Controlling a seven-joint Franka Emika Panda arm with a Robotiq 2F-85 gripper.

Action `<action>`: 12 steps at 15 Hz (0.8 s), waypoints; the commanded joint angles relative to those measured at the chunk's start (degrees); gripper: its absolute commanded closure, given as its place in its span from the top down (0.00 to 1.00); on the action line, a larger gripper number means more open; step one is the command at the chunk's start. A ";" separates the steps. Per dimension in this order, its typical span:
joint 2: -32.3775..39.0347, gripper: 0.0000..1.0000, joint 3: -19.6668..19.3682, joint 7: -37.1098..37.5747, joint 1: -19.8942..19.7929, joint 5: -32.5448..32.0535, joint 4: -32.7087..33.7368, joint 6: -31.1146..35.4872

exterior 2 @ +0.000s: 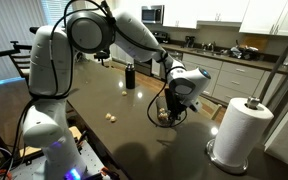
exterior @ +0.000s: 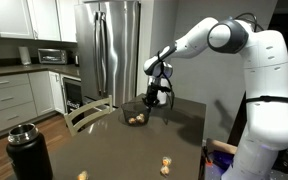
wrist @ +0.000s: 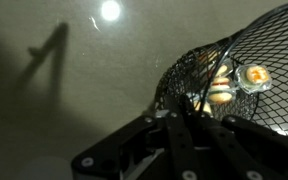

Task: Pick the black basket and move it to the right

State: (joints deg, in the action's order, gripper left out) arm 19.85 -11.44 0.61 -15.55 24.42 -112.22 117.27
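The black basket [exterior: 136, 116] is a small round wire-mesh bowl at the far side of the dark table; it also shows in the other exterior view [exterior 2: 168, 113]. In the wrist view its mesh [wrist: 269, 45] fills the right side, with small yellowish wrapped items [wrist: 224, 90] inside. My gripper [exterior: 156, 99] comes down at the basket's rim, as an exterior view [exterior 2: 174, 100] shows too. In the wrist view the fingers [wrist: 189, 108] are drawn close together on the near rim. I cannot tell whether the basket rests on the table or is just off it.
A black thermos with a silver top [exterior: 29, 152] stands at the near corner, also seen in an exterior view [exterior 2: 130, 76]. A paper towel roll [exterior 2: 242, 130] stands near the basket. Small loose items [exterior: 166, 160] [exterior 2: 112, 116] lie on the table. A chair back [exterior: 89, 113] is beside the table.
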 commanded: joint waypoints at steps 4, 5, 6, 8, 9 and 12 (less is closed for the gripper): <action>0.59 0.55 0.82 -0.43 -1.33 1.69 1.69 -1.92; 0.42 0.61 0.82 -0.46 -1.32 1.72 1.55 -1.90; 0.15 0.68 0.82 -0.36 -1.25 1.65 1.32 -1.88; -0.87 0.81 0.79 -0.02 -0.87 1.16 0.56 -1.59; -1.75 0.87 0.84 0.13 -0.56 0.87 -0.14 -1.32; -3.31 1.00 1.19 0.16 -0.02 0.42 -0.69 -1.65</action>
State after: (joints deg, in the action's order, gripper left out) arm 19.10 -10.88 0.61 -15.50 24.49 -111.83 117.07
